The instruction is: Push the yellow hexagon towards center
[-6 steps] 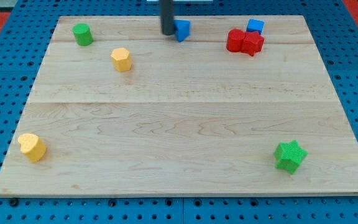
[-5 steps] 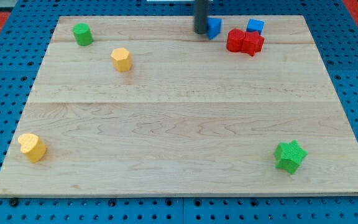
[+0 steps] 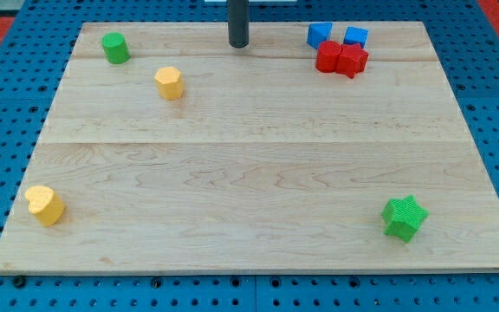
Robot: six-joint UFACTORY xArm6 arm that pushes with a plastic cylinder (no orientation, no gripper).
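The yellow hexagon (image 3: pixel 170 82) sits on the wooden board (image 3: pixel 258 173) in the upper left part. My tip (image 3: pixel 238 44) rests near the board's top edge, to the right of and above the yellow hexagon, well apart from it. It touches no block.
A green cylinder (image 3: pixel 115 48) is at the top left. A yellow heart-like block (image 3: pixel 45 204) is at the bottom left. Two blue blocks (image 3: pixel 320 35) (image 3: pixel 355 36) and two red blocks (image 3: pixel 328 56) (image 3: pixel 352 61) cluster at the top right. A green star (image 3: pixel 404 217) is at the bottom right.
The rod pushed a blue block rightward along the top edge to the red cluster, then moved back left, away from it. The yellow hexagon has not moved.
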